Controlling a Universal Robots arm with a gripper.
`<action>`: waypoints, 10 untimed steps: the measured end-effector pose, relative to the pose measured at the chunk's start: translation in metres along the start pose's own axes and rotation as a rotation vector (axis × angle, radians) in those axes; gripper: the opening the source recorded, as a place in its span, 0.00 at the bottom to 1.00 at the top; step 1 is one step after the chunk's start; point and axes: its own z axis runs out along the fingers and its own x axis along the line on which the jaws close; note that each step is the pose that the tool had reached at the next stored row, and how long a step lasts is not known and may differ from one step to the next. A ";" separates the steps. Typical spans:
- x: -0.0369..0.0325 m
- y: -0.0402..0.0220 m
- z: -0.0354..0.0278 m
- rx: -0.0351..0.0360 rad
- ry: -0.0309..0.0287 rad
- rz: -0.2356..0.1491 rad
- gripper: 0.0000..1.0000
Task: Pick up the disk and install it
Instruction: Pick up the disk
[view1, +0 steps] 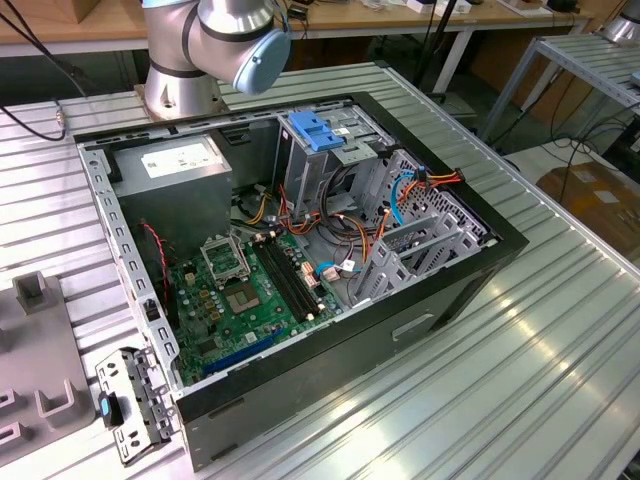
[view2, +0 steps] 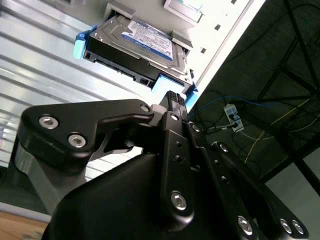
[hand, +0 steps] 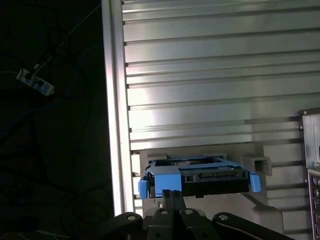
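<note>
The disk (view2: 145, 37) is a grey metal drive with a blue-and-white label, framed by a bright blue carrier rail. It stands on edge in a pale grey holder (hand: 255, 162) on the ribbed metal table, close to the table's edge. In the first wrist view the disk (hand: 200, 176) shows its connector edge toward me. My gripper (view2: 172, 96) is shut, its black fingers pressed together with nothing between them. The fingertips (hand: 172, 194) sit right at the disk's near blue rail; I cannot tell whether they touch it.
In the exterior view an open computer case (view1: 480, 262) lies on the table with a green motherboard (view1: 250, 290) and a tall drive bay topped by a blue latch (view1: 318, 130). The arm's base (view1: 185, 60) stands behind it. The table edge (hand: 112, 100) drops to a dark floor with cables.
</note>
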 end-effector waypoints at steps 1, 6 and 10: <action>0.0000 0.0000 0.0000 0.0001 0.0005 -0.011 0.11; 0.0000 0.0000 0.0007 0.0021 0.0085 -0.204 0.11; 0.0000 0.0000 0.0011 0.0030 0.0123 -0.292 0.11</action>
